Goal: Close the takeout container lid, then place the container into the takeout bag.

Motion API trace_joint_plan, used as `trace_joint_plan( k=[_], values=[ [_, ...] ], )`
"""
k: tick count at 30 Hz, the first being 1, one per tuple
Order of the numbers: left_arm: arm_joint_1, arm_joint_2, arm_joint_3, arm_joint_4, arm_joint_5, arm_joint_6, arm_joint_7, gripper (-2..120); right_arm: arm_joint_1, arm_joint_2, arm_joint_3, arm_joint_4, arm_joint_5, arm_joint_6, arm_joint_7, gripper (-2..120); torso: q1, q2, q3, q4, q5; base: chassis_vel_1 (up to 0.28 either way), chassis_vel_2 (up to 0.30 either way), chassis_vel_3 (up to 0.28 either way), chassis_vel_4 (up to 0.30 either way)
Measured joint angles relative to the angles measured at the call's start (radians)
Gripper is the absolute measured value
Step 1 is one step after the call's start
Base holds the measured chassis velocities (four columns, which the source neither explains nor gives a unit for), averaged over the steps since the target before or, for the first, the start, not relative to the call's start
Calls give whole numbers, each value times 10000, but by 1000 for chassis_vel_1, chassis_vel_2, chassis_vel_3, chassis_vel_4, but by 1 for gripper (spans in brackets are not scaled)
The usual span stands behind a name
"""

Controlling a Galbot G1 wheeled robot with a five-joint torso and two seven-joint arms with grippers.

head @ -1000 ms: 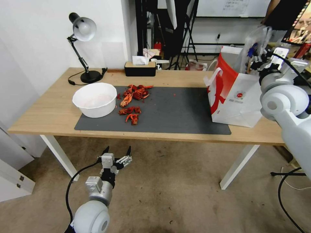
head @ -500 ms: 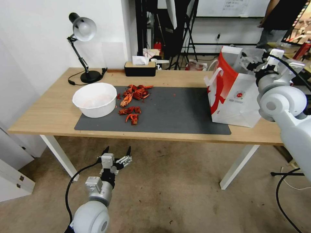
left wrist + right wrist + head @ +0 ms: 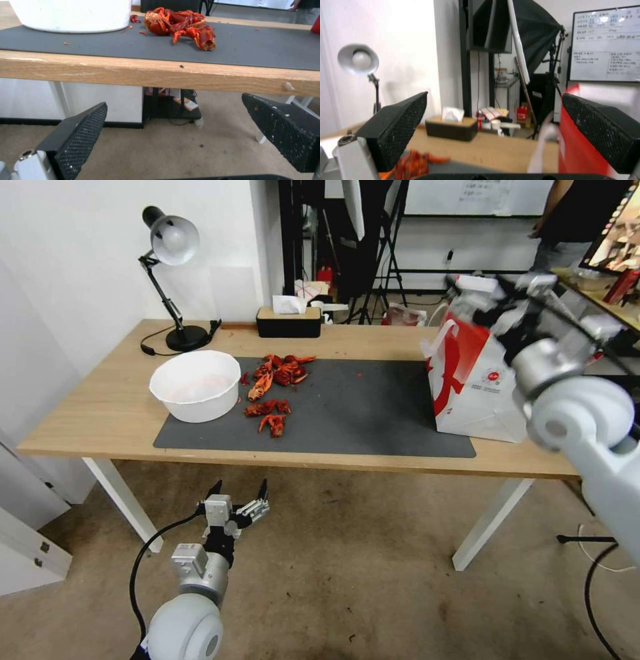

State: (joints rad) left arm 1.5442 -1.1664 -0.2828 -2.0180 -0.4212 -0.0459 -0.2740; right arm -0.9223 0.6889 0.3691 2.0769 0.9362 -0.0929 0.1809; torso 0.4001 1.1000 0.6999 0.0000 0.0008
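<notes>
The right gripper [image 3: 510,307], fingers spread wide and empty, hangs by the takeout bag [image 3: 477,380] at three o'clock on the tabletop [image 3: 100,413]; swinging away, it could snag a handle and topple the bag. Whether the container lies inside, I cannot tell.

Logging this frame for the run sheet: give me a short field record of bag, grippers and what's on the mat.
takeout bag: upright at the mat's right end
right gripper: open, nothing between its fingers, raised by the bag's top
left gripper: open, parked low, in front of the table edge
white bowl: on the mat's left end
crayfish shells: loose pile on the dark mat, right of the bowl
container: cannot tell where it is
</notes>
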Motion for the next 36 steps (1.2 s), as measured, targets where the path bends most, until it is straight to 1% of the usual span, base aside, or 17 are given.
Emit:
trace_joint_plan(
  k=[1, 3, 4, 5, 7, 10, 11, 13, 15, 17, 19, 21, 23, 24, 27, 31, 36],
  values=[
    [21, -7, 0, 11, 6, -72, 35, 100, -696, 40, 347, 196, -296, 191, -103, 100, 0, 0, -1, -3, -2, 0, 0, 0, 0],
    [25, -12, 3, 24, 8, -122, 56, 100, -1068, 72, 527, 303, -441, 315, -167, 100, -1, 1, -1, -4, -9, 0, 0, 0, 0],
    [16, -26, 9, 78, 8, -296, 108, 100, -2155, 213, 876, 548, -986, 735, -323, 100, -4, 1, -1, -6, -9, 0, 0, 0, 0],
    [24, -65, -5, 99, 8, -418, 135, 100, -2689, 351, 924, 617, -1377, 1051, -379, 100, -4, 1, -2, -7, -6, 0, 0, 0, 0],
    [40, -84, -19, 102, 9, -456, 140, 100, -2824, 400, 925, 624, -1499, 1151, -389, 100, -4, 1, -1, -7, -6, 0, 0, 0, 0],
    [465, -369, -286, 54, 197, -822, 96, 100, -3695, 917, 749, 625, -2208, 1778, -431, 100, -3, 1, -1, 7, -7, 0, 0, 0, 0],
    [465, -369, -286, 54, 197, -822, 96, 100, -3695, 917, 749, 625, -2208, 1778, -431, 100, -3, 1, -1, 7, -7, 0, 0, 0, 0],
    [561, -449, -387, 23, 276, -951, 71, 100, -4325, 1264, 754, 625, -2610, 2063, -446, 100, -4, 1, -1, 6, -10, 0, 0, 0, 0],
    [575, -473, -427, 22, 303, -1066, 77, 100, -4961, 1651, 878, 620, -3089, 2380, -448, 100, -4, 1, -1, -3, -9, 0, 0, 0, 0],
    [577, -478, -429, 22, 303, -1105, 96, 100, -5196, 1797, 940, 613, -3250, 2511, -426, 100, -4, 0, -1, 1, -9, 0, 0, 0, 0],
    [600, -466, -392, 29, 243, -1231, 159, 100, -5958, 2313, 1095, 551, -3819, 2909, -274, 100, -3, 0, 0, 0, -8, 0, 0, 0, 0],
    [609, -460, -374, 33, 233, -1237, 166, 100, -6127, 2427, 1106, 527, -3964, 2996, -240, 100, -3, 0, 0, -2, -10, 0, 0, 0, 0],
    [626, -456, -318, 69, 229, -1261, 193, 100, -6792, 2908, 1148, 430, -4446, 3330, -138, 100, -3, 0, -1, 0, -8, 0, 0, 0, 0],
    [626, -456, -318, 69, 229, -1261, 193, 100, -6792, 2908, 1148, 430, -4446, 3330, -138, 100, -3, 0, -1, 0, -8, 0, 0, 0, 0],
    [571, -563, -305, 123, 255, -1316, 214, 100, -7529, 3473, 1153, 281, -4791, 3695, -92, 100, -3, 0, 0, -2, -10, 0, 0, 0, 0],
    [599, -637, -300, 159, 318, -1424, 200, 100, -7841, 3826, 1039, 92, -4915, 3961, 11, 100, -1, 0, 0, -1, -7, 0, 0, 0, 0],
    [644, -660, -282, 209, 393, -1563, 212, 100, -7885, 4040, 818, -45, -4918, 4027, 188, 100, -2, 0, 0, 1, -8, 0, 0, 0, 0]
  ],
)
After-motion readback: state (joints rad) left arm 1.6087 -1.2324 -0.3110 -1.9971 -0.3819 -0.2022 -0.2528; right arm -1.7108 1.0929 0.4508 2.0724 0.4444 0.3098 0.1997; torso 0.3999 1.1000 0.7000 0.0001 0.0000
